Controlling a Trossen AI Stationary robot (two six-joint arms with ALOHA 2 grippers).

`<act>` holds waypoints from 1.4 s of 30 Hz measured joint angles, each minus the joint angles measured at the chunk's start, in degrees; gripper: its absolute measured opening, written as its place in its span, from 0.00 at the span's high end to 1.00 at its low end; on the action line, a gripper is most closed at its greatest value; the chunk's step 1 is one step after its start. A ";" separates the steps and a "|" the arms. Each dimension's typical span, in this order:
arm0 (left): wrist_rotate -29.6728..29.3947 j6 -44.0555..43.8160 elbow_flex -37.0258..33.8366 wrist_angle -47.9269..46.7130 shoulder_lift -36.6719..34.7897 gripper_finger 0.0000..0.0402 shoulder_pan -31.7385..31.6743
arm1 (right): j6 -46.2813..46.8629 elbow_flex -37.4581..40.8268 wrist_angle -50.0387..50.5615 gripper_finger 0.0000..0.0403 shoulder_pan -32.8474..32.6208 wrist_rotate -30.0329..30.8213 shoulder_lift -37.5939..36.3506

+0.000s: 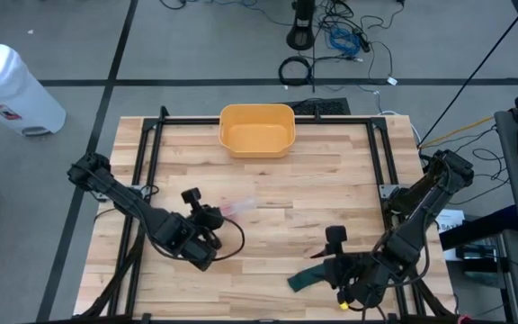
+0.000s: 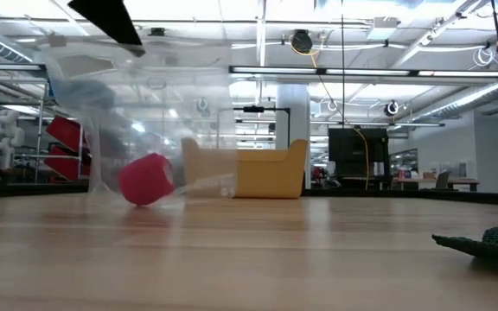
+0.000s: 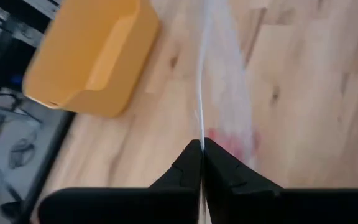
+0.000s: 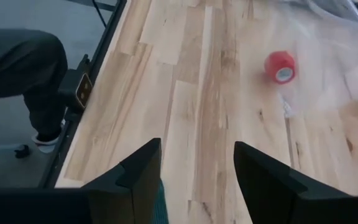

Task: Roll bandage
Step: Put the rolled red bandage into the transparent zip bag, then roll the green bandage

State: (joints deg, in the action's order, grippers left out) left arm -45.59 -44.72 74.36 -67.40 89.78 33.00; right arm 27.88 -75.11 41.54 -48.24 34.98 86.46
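Leaving bare desk [image 1: 331,193] open between both arms. Standing in the way: yellow bin [image 1: 256,130] at the far edge, clear bag [image 2: 137,130] hanging left of centre, green cloth [image 1: 311,277] lying near front right.

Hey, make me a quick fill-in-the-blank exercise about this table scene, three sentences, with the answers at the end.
1. The left gripper is shut on the edge of a clear plastic ____.
2. Inside the bag lies a bandage roll coloured ____.
3. The right gripper is open above a dark ____ cloth, near the table edge farthest from the yellow bin.

Answers: bag; red; green
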 joint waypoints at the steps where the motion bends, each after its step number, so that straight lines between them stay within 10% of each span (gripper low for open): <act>1: 0.51 0.04 -0.38 0.45 0.00 0.94 0.29 | 0.81 0.00 0.00 0.54 0.26 -0.10 0.02; 12: -0.07 1.18 -2.21 6.31 0.04 0.61 3.14 | 10.12 0.00 5.64 0.53 1.16 -1.35 0.02; 42: -3.33 23.91 -2.20 38.93 0.07 0.59 5.00 | 49.46 0.04 19.43 0.30 -14.22 -11.39 15.05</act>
State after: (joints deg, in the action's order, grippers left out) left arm -48.91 -20.81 72.16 -28.47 89.84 38.00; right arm 77.34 -75.07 60.97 -62.46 23.60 101.51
